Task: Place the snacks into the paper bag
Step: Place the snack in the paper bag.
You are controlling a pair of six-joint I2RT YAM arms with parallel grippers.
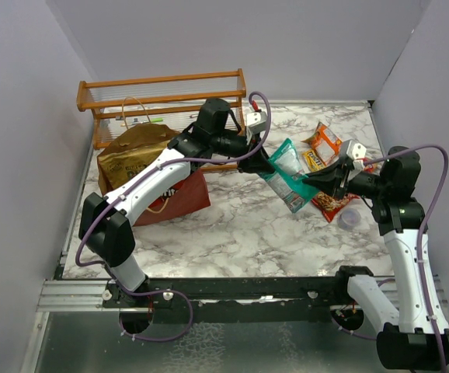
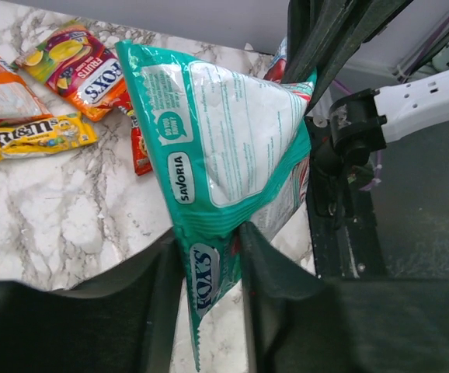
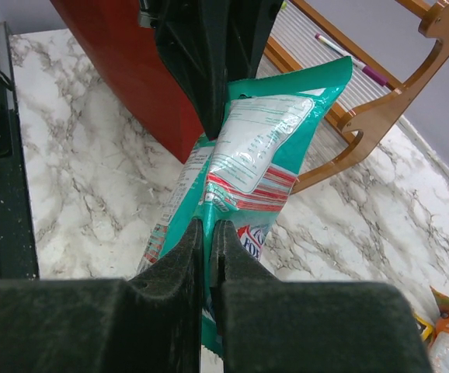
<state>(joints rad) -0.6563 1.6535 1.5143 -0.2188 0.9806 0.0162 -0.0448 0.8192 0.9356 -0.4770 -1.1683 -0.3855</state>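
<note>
The teal Fox's packet [image 1: 289, 175] hangs above the bench [image 1: 232, 233], pinched at one end by the left claw [image 1: 265, 165] and at the other by the right claw [image 1: 314, 185], so release the right first, then swing left to the paper bag [image 1: 184, 196].

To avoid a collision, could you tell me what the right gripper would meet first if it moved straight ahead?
Beyond the teal packet the right gripper holds, probably the left gripper, pinching that packet's far end.

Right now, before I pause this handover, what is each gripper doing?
Left gripper: fingers closed on the teal packet.
Right gripper: fingers closed on the same teal packet.
</note>
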